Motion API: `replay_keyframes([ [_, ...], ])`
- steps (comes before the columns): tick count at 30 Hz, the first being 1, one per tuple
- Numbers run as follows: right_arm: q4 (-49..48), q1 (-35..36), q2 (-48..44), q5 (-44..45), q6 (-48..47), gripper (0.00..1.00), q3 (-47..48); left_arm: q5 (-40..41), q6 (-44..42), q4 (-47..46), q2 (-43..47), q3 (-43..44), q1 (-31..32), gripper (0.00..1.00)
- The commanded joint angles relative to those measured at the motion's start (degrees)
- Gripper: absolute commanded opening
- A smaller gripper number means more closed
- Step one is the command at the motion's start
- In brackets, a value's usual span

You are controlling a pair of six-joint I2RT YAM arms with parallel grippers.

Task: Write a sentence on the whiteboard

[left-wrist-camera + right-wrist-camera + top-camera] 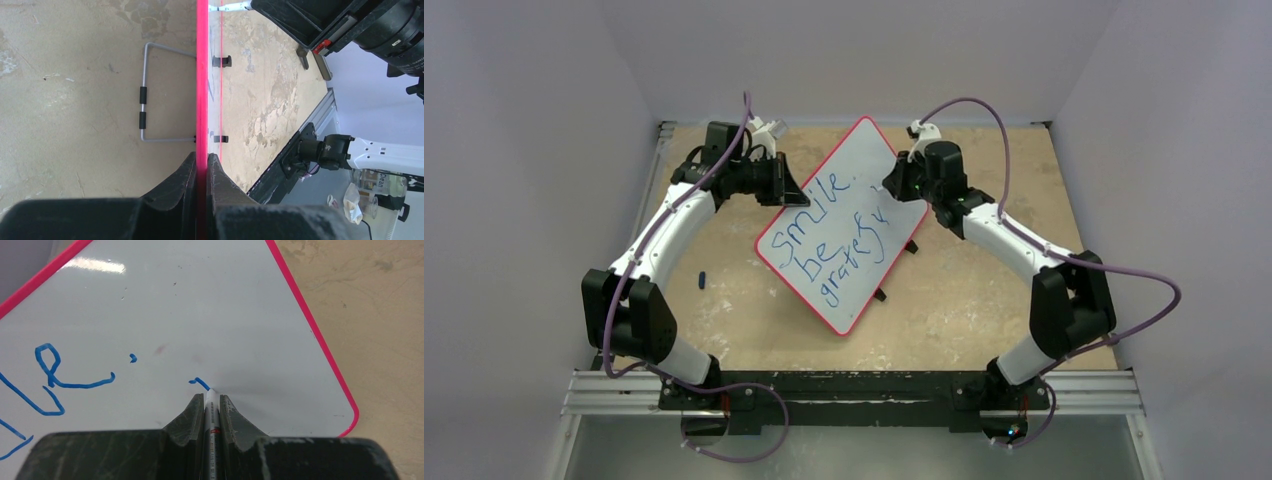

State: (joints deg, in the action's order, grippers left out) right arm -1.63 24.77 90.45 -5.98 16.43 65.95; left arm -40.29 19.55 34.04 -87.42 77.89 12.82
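Right, from my station I see the whiteboard point(871, 160) propped up mid-table point(984, 310), turned diagonally so one corner points at the far wall. The sentence point(829, 240) runs across it in blue, three slanted lines reading "smile", "be" and an unfinished "grateful". Two small black feet point(880, 294) poke out from under its right-hand edge.

My left gripper point(202, 156) is clamped on the board's red rim. In the left wrist view both fingers press flat against the rim from either side, with the board seen edge-on between them. Beyond the rim a grey wire bracket point(144, 100) with two black sleeves lies over the tabletop.

My right gripper point(210, 397) is closed around a white marker point(211, 417), which runs straight out between the fingers. Its tip sits at the end of a short blue stroke near the board's right corner, in the bare white area past the "e" of "smile".

On the tabletop left of the board, well apart from it, lies a small blue piece point(701, 279), possibly the marker's cap.
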Motion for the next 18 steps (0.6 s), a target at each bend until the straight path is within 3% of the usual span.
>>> replay_keyframes([
  [1,-1.19,0.21,-1.96,-1.28,-0.25,0.0,-2.51,0.22,-2.07,-3.81,3.0,0.96,-0.16,0.0],
  [18,-2.73,0.27,-4.96,-0.36,-0.43,0.0,-11.41,0.04,-1.97,-3.94,3.04,0.96,-0.16,0.0],
])
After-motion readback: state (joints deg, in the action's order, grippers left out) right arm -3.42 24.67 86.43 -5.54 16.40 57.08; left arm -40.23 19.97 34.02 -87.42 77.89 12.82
